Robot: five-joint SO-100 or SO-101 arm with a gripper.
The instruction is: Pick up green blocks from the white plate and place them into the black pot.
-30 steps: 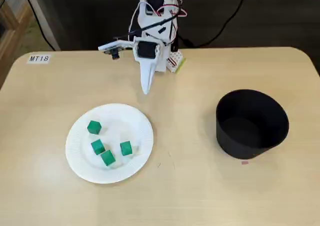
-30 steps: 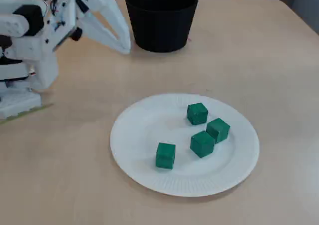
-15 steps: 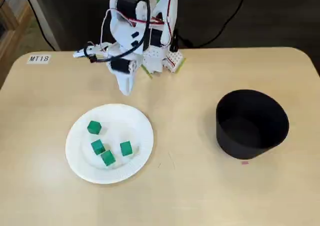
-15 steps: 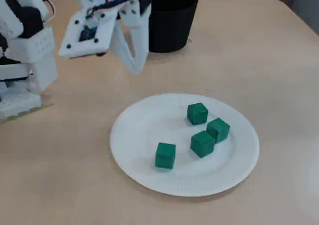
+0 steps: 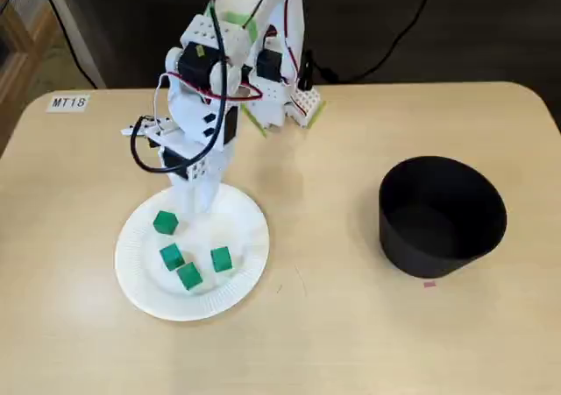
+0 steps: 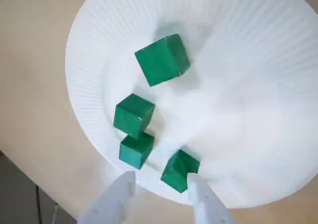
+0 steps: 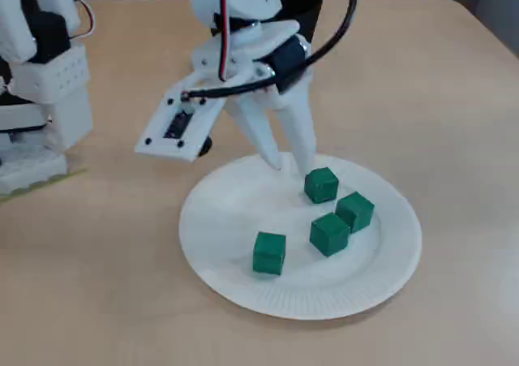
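- Blocks [image 5: 172, 257], four and all green, lie on the white plate [image 5: 131, 281], well apart from the black pot [image 5: 443, 215] on the worktop [image 5: 351, 342].
- Three sit close together, and the lone block [image 5: 165, 222] lies apart from them.
- The nearest block [image 7: 321, 184] sits just beside the tool [image 7: 292, 165]. In the wrist view it shows at the inner edge of the right-hand finger [image 6: 201, 199].
- The tool's jaws stand parted with nothing gripped, and the tips point down over the plate.
- The arm [image 5: 206, 106] leans out from its base and bends steeply down over the plate's rim on the base side.
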